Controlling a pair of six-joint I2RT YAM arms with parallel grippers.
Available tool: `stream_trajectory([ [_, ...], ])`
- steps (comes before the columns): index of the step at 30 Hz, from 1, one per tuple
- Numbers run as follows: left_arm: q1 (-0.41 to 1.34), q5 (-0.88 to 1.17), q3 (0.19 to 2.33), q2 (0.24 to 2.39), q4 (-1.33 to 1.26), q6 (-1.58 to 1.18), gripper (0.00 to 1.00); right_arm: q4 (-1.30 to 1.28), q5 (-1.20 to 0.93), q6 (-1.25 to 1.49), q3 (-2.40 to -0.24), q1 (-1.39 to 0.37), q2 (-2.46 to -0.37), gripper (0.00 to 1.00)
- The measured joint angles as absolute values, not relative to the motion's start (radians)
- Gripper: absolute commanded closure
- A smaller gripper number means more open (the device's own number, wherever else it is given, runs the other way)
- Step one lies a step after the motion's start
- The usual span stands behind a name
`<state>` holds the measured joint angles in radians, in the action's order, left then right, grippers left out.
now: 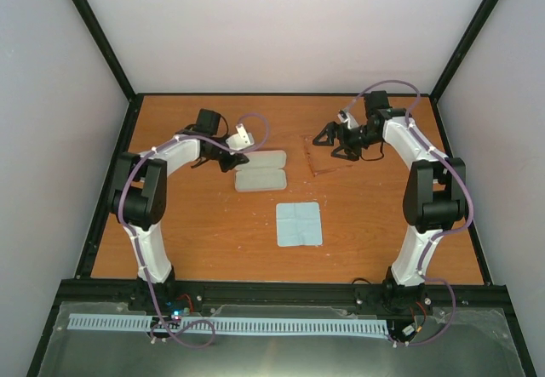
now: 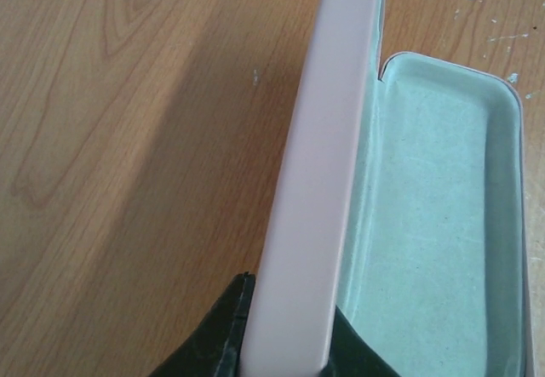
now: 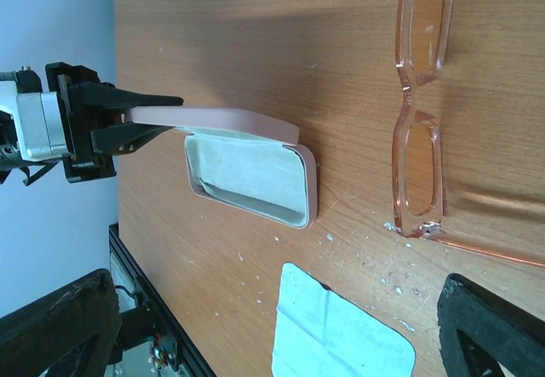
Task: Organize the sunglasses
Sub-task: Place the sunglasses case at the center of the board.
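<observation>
The sunglasses [image 3: 417, 113], thin and translucent reddish-brown, lie flat on the wood with arms unfolded; in the top view they are faint [image 1: 313, 160], just right of the case. The pink case [image 1: 260, 179] is open, its pale blue-green inside [image 2: 434, 224] showing. My left gripper [image 1: 223, 157] is shut on the edge of the case's lid [image 2: 315, 181], one finger on each side [image 2: 289, 343]; this also shows in the right wrist view [image 3: 136, 117]. My right gripper [image 1: 336, 145] hovers open and empty above the table beside the sunglasses, its fingers [image 3: 494, 326] spread wide.
A light-blue square cloth [image 1: 299, 224] lies flat in front of the case, also in the right wrist view [image 3: 341, 334]. A black frame [image 1: 281, 290] borders the table, with white walls beyond. Small white specks dot the wood near the cloth.
</observation>
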<state>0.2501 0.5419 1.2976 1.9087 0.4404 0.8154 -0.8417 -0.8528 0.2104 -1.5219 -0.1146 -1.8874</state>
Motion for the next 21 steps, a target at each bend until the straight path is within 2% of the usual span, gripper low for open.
stream_trajectory([
  [9,0.263,0.533,1.295,1.927,0.365,0.779,0.66,-0.841,-0.852,0.207,-1.511,-0.115,-1.885,0.02],
  [16,0.270,0.527,1.256,1.920,0.337,0.778,0.60,-0.834,-0.853,0.208,-1.479,-0.115,-1.876,0.02],
  [21,0.271,0.515,1.210,1.888,0.331,0.774,0.51,-0.831,-0.853,0.207,-1.478,-0.115,-1.876,0.05],
])
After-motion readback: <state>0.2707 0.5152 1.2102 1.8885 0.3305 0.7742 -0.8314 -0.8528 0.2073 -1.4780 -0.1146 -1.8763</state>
